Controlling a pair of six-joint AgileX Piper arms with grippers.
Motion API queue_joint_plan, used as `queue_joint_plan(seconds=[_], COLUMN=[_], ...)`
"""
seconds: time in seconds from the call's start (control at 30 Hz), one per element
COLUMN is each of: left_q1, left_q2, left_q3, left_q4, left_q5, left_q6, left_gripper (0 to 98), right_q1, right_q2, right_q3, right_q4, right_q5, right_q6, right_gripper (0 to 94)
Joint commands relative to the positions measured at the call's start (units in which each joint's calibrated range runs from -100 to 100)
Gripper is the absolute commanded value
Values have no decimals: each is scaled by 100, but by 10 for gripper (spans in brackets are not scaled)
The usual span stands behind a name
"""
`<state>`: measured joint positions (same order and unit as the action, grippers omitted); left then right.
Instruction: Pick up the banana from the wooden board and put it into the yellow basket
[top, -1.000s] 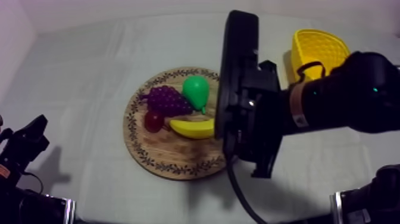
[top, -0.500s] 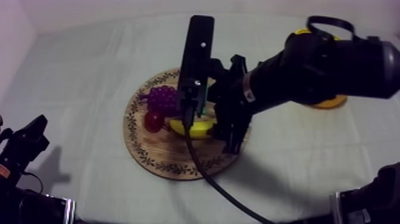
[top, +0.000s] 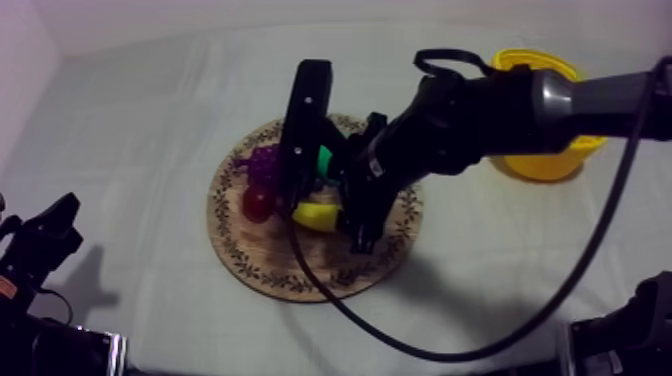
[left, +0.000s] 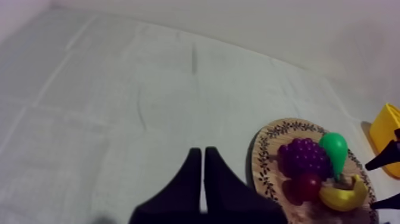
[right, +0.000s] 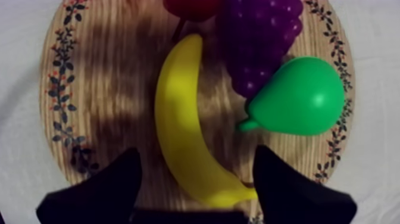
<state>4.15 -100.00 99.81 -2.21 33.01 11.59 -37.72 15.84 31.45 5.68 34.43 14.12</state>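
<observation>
Right jaws: spread wide, low over the wooden board (top: 260, 262), one jaw on each side of the banana (right: 184, 125). The banana lies flat on the board, its length running away from the jaws and its near end between them. Whether it touches either jaw cannot be told. The bunch of grapes (right: 262, 42) and the green pear (right: 300, 98) lie just beside the banana on one side, the small red fruit (right: 190, 7) at its far end. The yellow basket (top: 545, 160) stands on the worktop (top: 130, 130) beyond the right arm (top: 480, 110), apart from the board. Left jaws: pressed together, nothing held, over the cloth near the board.
</observation>
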Motion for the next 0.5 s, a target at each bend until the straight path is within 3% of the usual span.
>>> queue_joint_plan(seconds=[0.0, 0.27, 0.47], left_q1=[1, 1, 1], left_q2=[0, 0, 0], left_q3=[-3, -3, -3], left_q4=[4, 4, 4], left_q5=[5, 5, 5], left_q6=[0, 1, 1], left_gripper=[1, 1, 1], right_q1=[16, 73, 88], right_q2=[179, 676, 884], right_q3=[-91, -332, -360], right_q4=[-29, -169, -302], right_q5=[8, -2, -48], right_q6=[20, 161, 403], right_gripper=[538, 525, 438])
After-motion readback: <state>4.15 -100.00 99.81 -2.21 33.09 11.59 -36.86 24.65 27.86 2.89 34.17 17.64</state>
